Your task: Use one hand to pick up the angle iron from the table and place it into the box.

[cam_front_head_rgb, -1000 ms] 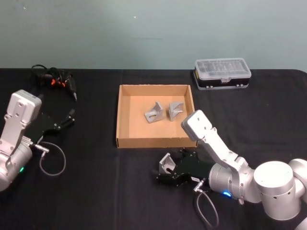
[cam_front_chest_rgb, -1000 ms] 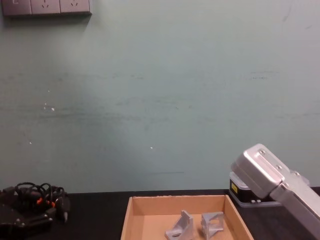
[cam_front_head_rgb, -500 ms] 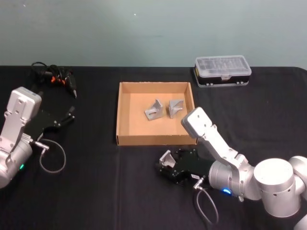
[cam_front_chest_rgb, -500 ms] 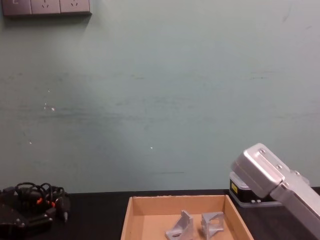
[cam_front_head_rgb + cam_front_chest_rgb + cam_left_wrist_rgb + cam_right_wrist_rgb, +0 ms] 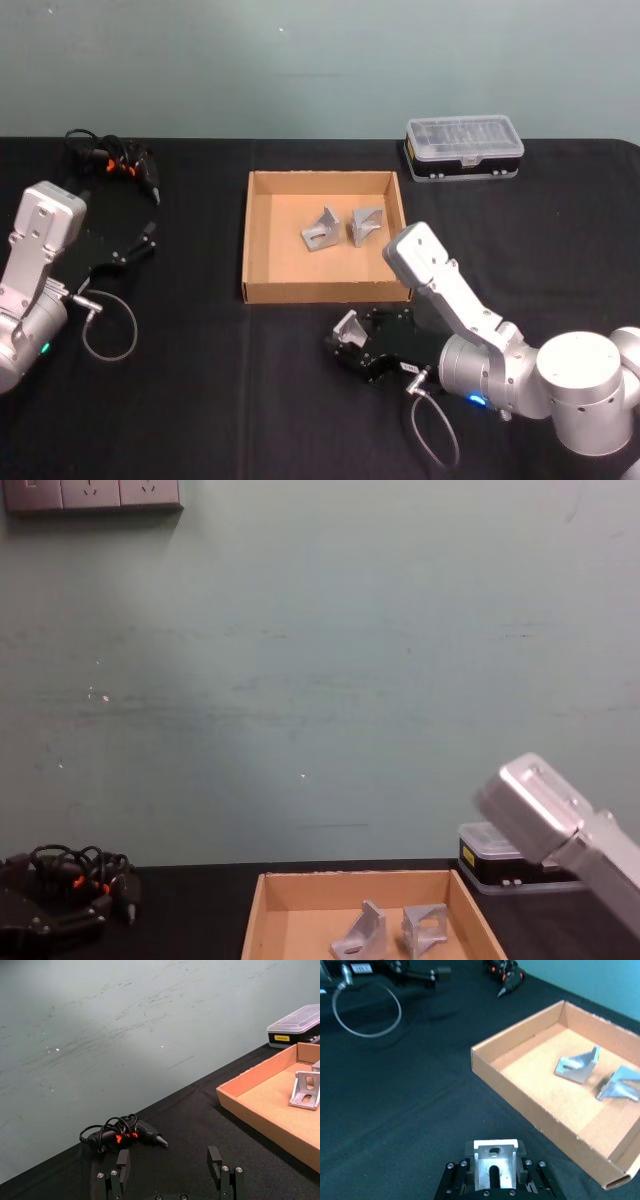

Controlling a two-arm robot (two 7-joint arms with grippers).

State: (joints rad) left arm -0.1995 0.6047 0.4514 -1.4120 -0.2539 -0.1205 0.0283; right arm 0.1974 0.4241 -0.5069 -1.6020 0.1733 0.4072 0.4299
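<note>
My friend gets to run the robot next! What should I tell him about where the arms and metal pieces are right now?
Right end effector: shut on a metal bracket, near the table, just in front of the box's front wall.
Left end effector: open, holding nothing, parked on the left side near the bundle of cables.
Done: two brackets already lie inside the box.
Left: carry the held bracket over the front wall, let it go inside the box, pull the arm back.
</note>
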